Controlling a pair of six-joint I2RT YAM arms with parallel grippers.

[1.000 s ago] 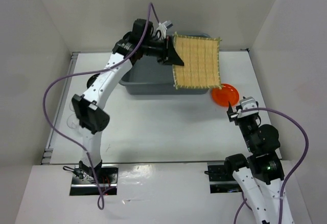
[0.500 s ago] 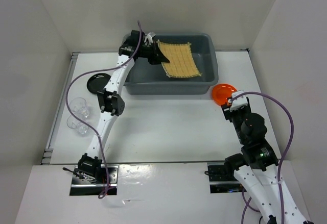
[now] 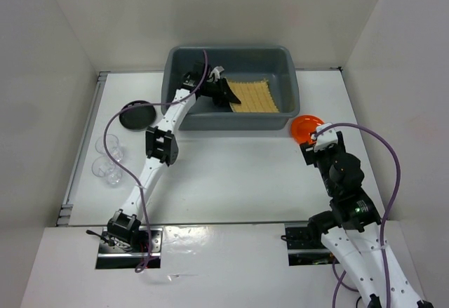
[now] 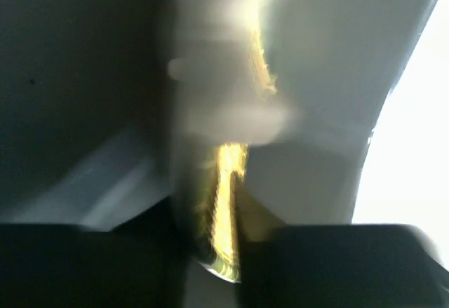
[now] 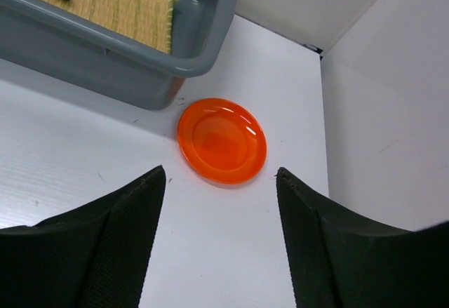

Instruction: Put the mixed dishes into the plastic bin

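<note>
The tan woven bamboo mat (image 3: 254,96) lies low inside the grey plastic bin (image 3: 230,56). My left gripper (image 3: 226,92) is opening to let go of the mat's left edge, inside the bin; the left wrist view shows the mat (image 4: 228,203) edge-on between the jaws, blurred. The orange plate (image 3: 307,128) sits on the table right of the bin, also in the right wrist view (image 5: 222,140). My right gripper (image 5: 220,176) is open and empty just short of the plate. The black plate (image 3: 136,115) and two clear glasses (image 3: 109,146) sit at the left.
White walls stand close on the left, back and right. The bin's corner (image 5: 203,62) is just left of the orange plate. The left arm's purple cable (image 3: 112,129) loops over the table near the black plate.
My left gripper has lowered the mat from above the bin's rim down into the bin. My right gripper has edged closer to the orange plate.
</note>
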